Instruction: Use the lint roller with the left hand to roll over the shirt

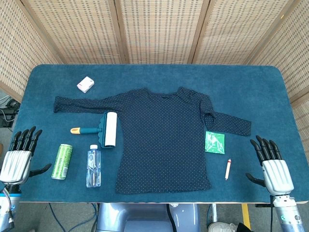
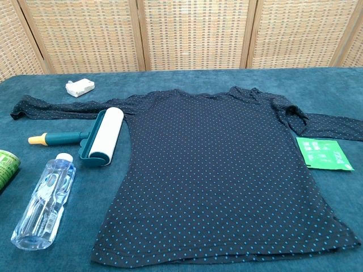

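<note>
On the blue table (image 1: 159, 72) a dark dotted shirt (image 1: 164, 140) is laid flat, front up, with both sleeves spread out to the sides. Both hands are seen only in the head view: the left hand (image 1: 19, 157) is held at the near left corner and the right hand (image 1: 273, 164) at the near right corner, each with fingers spread apart and nothing held. Neither hand is caught by the chest view. A small pen (image 1: 228, 168) to the right of the shirt's hem is likewise shown only from the head.

The lint roller (image 1: 102, 129) is lying just beside the shirt's left side, below the left sleeve. It is made up of a white roll in a teal frame, with a teal handle tipped in yellow that points left, away from the shirt. In the chest view the roll is seen close against the shirt's edge; whether they touch cannot be told.

A clear plastic bottle (image 1: 93, 166) and a green can (image 1: 62, 161) are laid near the roller, on its near side, between it and the left hand. A small white box (image 1: 85, 84) is set beyond the left sleeve. A green packet (image 1: 214, 142) is placed just beside the shirt's right side. Bare cloth is left along the far edge and at both near corners.
</note>
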`<state>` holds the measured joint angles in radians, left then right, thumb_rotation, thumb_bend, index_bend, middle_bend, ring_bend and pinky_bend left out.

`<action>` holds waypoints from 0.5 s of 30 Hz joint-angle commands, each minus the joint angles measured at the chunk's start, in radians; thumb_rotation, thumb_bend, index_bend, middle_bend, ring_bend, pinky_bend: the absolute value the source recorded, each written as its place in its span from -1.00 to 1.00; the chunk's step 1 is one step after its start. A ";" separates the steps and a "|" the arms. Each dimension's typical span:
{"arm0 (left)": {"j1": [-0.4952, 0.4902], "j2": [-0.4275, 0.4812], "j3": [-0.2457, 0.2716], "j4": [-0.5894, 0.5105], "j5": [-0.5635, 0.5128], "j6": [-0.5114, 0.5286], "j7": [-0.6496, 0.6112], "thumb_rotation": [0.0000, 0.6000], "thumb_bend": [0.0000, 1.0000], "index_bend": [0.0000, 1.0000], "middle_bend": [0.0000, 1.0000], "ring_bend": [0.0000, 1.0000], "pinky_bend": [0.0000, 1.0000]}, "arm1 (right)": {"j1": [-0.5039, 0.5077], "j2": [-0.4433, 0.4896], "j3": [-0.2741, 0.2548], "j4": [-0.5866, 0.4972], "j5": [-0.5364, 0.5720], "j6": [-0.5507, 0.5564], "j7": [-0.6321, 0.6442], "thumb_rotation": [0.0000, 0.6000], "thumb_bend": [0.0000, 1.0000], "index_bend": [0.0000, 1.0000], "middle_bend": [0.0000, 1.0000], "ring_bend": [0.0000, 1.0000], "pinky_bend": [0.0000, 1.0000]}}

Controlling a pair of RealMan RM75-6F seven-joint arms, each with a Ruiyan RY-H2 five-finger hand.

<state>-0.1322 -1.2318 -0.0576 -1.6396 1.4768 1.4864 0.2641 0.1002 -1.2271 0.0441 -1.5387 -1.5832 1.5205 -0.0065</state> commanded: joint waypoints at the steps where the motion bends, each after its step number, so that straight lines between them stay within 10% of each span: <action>1: 0.001 0.002 -0.001 -0.001 0.000 0.003 -0.003 1.00 -0.73 -1.00 -1.00 -1.00 -1.00 | -0.002 -0.002 0.001 -0.001 -0.002 0.005 -0.002 1.00 -0.94 -1.00 -1.00 -1.00 -1.00; 15: -0.001 0.001 -0.007 0.001 -0.011 -0.004 -0.008 1.00 -0.73 -1.00 -1.00 -1.00 -1.00 | -0.001 -0.009 0.004 -0.002 0.001 0.003 -0.010 1.00 -0.94 -1.00 -1.00 -1.00 -1.00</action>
<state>-0.1328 -1.2305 -0.0642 -1.6394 1.4661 1.4834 0.2554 0.0995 -1.2358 0.0478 -1.5408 -1.5821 1.5235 -0.0160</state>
